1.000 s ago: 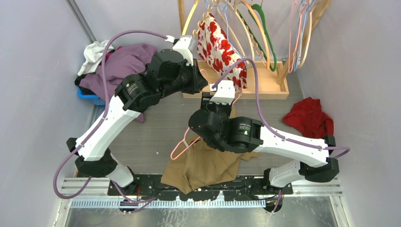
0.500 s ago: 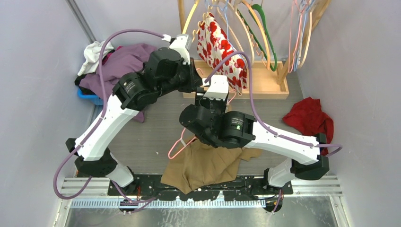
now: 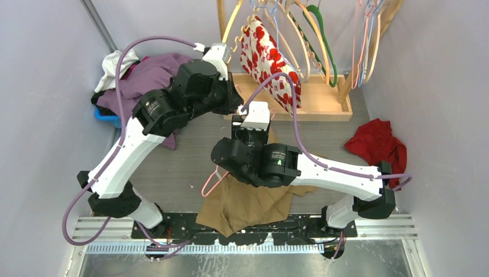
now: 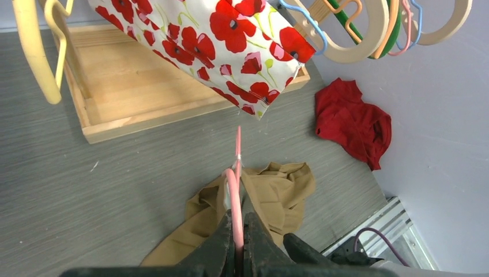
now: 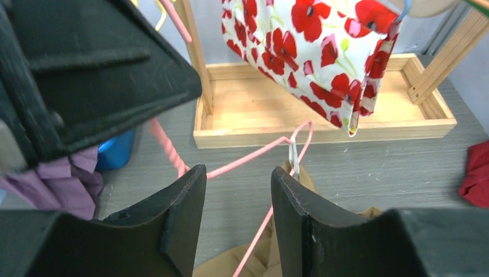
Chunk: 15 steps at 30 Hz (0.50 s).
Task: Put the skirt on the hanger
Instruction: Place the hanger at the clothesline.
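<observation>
One blue bin [image 3: 111,119] holds crumpled purple clothes [image 3: 153,72]; left gripper [image 4: 237,225] clamps thin pink hanger [image 4: 238,144]; right gripper [image 5: 237,184] jaws apart, released.

A tan-brown skirt [image 3: 248,203] lies crumpled in soft folds on the grey table [image 3: 190,156], near its front edge and about midway across. A thin pink hanger [image 3: 211,181] is held tilted above the skirt, one shoulder angling down over the cloth. The skirt's upper edge rises to a small clip on the hanger.
</observation>
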Available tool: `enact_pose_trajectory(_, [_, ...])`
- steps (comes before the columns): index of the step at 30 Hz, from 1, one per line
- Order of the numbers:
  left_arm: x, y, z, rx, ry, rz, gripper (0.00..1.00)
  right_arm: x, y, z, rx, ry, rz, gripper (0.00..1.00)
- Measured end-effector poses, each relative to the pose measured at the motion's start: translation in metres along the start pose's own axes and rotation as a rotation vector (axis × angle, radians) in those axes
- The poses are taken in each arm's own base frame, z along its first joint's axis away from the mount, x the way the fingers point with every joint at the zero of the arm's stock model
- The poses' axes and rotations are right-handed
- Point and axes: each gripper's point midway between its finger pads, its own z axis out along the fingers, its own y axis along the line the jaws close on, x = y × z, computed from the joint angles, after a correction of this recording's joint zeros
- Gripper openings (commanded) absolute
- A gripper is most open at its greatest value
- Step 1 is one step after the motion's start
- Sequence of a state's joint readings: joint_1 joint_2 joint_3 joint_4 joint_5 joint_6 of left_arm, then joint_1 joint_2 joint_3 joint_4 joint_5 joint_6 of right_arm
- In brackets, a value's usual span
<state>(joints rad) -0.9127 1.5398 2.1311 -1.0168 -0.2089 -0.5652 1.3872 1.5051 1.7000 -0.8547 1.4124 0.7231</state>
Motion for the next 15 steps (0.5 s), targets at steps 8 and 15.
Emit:
enact_pose_trajectory(8, [-0.001,-0.003,-0.007,0.027,-0.007,-0.006,0.00,0.024,0.007,-0.016,-0.112,0.070,0.004,0.51])
enact_pose_trajectory(15, [-0.008,-0.001,-0.020,0.037,-0.044,-0.015,0.00,0.022,0.018,-0.017,-0.101,0.057,-0.017,0.49])
